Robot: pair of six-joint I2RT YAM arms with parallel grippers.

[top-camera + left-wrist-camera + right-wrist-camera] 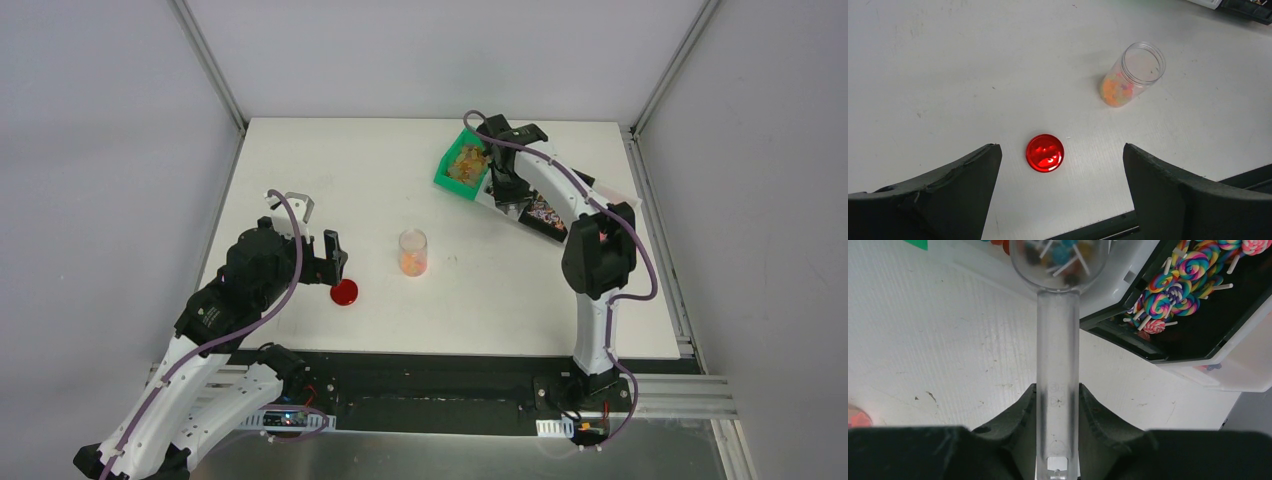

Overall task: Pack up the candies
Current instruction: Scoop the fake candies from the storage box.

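Observation:
A clear jar (412,240) stands open mid-table with orange and pink candies (1115,90) in its bottom. More candies fill a green bin (463,165) at the back. My right gripper (1058,390) is shut on the handle of a clear plastic scoop (1058,340). It holds the scoop by the bins (500,185), and the scoop's bowl (1058,260) carries a few blurred sweets with white sticks. My left gripper (1060,147) hangs open above a flat red lid (1045,152), left of the jar, with nothing between its fingers.
A black bin of swirl lollipops (1173,285) sits across a white bin from the green one, right of the scoop. A white tray rim (1228,370) lies under it. The red lid (344,292) lies near the table's front edge, and grey walls enclose the table.

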